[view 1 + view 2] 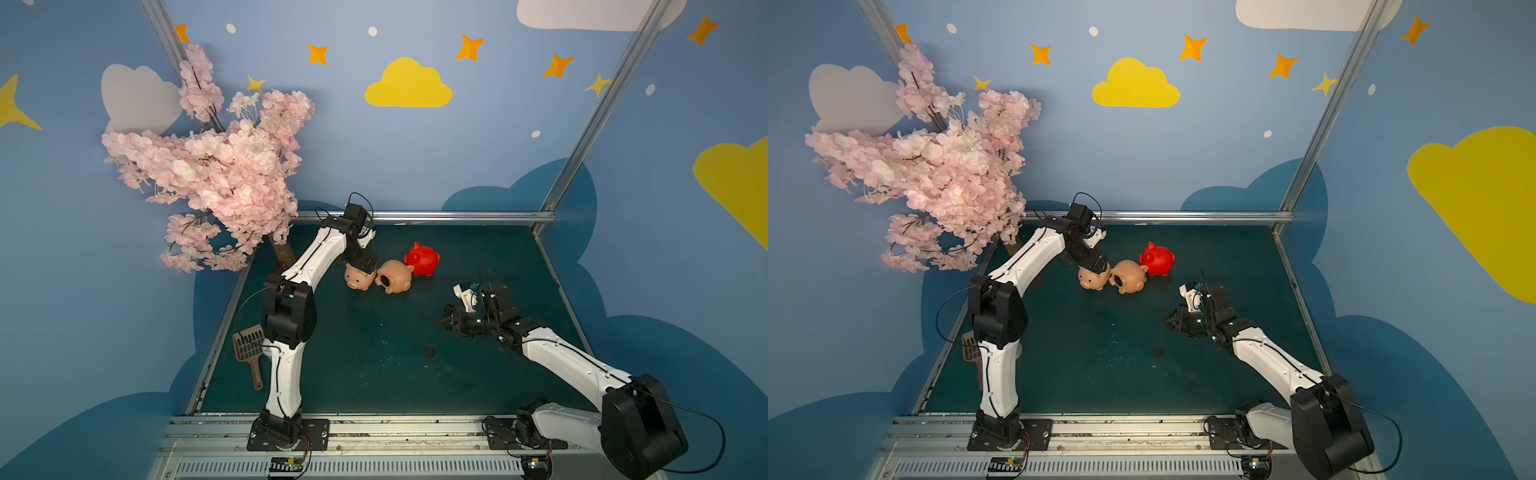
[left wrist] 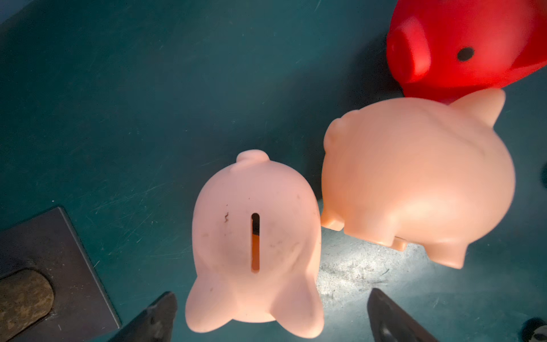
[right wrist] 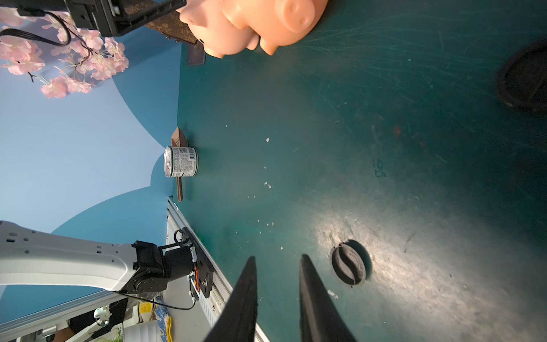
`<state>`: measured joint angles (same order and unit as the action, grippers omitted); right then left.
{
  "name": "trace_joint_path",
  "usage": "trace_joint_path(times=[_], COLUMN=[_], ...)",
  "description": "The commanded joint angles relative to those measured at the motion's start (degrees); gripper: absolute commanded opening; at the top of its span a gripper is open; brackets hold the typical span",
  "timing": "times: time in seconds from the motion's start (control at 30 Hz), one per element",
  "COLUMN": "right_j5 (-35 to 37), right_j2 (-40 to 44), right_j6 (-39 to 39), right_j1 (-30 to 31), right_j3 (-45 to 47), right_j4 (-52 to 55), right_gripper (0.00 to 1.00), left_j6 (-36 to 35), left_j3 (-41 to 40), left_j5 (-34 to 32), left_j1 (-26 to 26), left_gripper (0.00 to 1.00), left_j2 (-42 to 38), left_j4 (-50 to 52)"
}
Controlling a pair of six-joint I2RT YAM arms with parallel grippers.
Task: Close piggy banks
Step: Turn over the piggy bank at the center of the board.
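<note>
Three piggy banks sit close together at the back of the green table. One peach piggy bank [image 1: 358,279] [image 2: 256,242] stands upright with its coin slot facing up. My left gripper [image 1: 365,266] [image 2: 270,297] hangs just above it, open wide, with a fingertip on each side of its head and not touching it. The second peach piggy bank [image 1: 397,276] [image 2: 414,177] lies on its side, a dark round spot on its underside facing the front. A red piggy bank [image 1: 423,259] [image 2: 461,44] stands behind it. My right gripper [image 1: 442,322] [image 3: 278,258] hovers low to the right, jaws slightly apart and empty.
A dark round plug [image 1: 429,352] [image 3: 350,263] lies on the table near my right gripper. A pink blossom tree [image 1: 216,166] fills the back left corner. A brown scoop [image 1: 249,349] and a small can [image 3: 180,162] are at the left edge.
</note>
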<state>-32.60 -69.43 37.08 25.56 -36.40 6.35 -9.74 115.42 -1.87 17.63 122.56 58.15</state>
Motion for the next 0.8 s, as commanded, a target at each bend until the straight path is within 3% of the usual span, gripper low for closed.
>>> trace_joint_path(times=[0.0,0.77], right_j5=[-0.43,-1.31], right_j2=[0.96,-0.66], right_j6=[-0.6,-0.52], right_j1=[-0.38,-0.63], right_j3=[-0.07,-0.2], right_j4=[0.95,0.24], right_gripper=[0.26,0.26], left_j6=[-1.84,-3.8], left_j3=[1.83,4.14], left_j5=[-1.25,-1.32], left_j1=[-0.36,-0.94], left_gripper=[0.99,0.99], left_j2=[1.32,4.91], left_j4=[4.8,6.67])
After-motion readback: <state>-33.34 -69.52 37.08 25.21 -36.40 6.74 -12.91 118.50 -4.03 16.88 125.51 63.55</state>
